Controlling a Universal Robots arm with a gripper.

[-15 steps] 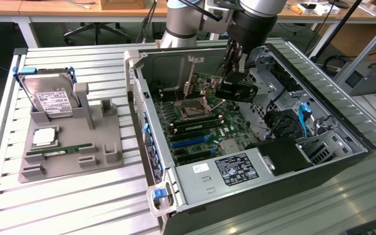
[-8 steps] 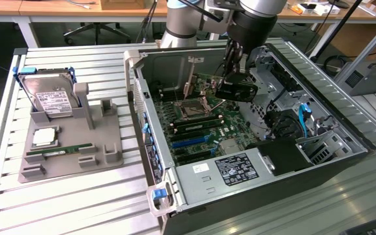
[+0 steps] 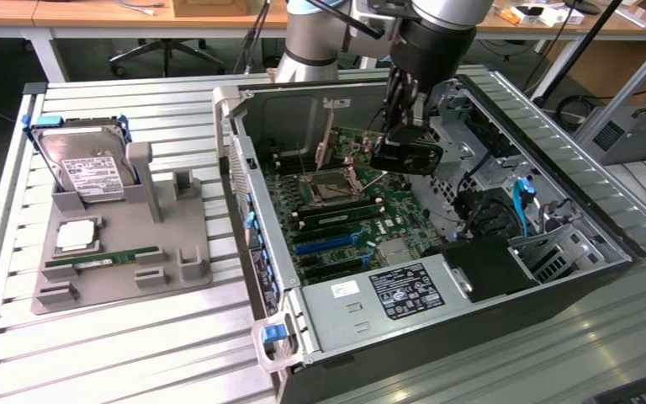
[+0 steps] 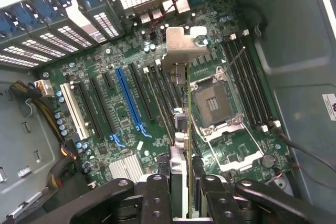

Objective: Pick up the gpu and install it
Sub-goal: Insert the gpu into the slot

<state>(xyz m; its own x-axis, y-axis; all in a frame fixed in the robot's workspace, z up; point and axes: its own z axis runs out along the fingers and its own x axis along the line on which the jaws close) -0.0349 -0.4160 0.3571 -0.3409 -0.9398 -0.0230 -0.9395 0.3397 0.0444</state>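
Your gripper [image 4: 181,192] is pinching the gpu [image 4: 181,124] on edge, fingers [image 4: 157,198] pressed against its two flat faces, so you look straight down the card's thin spine with its silvery bracket [image 4: 185,43] at the far end. Held this way, the card hangs vertically over the motherboard [image 4: 105,72], which makes sense because the expansion slots run lengthwise and the card has to go in edge first, bracket toward the perforated rear wall of the case. At this moment it hangs above the board between the blue slot [image 4: 131,100] and the CPU socket [image 4: 212,103], clear of the board as far as you can judge; it is not seated. In the exterior view the gripper [image 3: 404,151] hangs inside the open computer case [image 3: 335,295], which lies on its side with the cavity facing up so the arm can reach in from above. On the exterior view's left, a grey holder tray [image 3: 121,278] stands just beside the case, carrying the hard drive [image 3: 90,172] propped at a slant and the green memory stick [image 3: 104,259] lying flat, each in its own cradle where a gripper can get at it. Everything rests on a slatted metal table [image 3: 110,353]. Beyond it you see wooden desks [image 3: 98,13], a chair base and aluminium framing at the exterior view's right.
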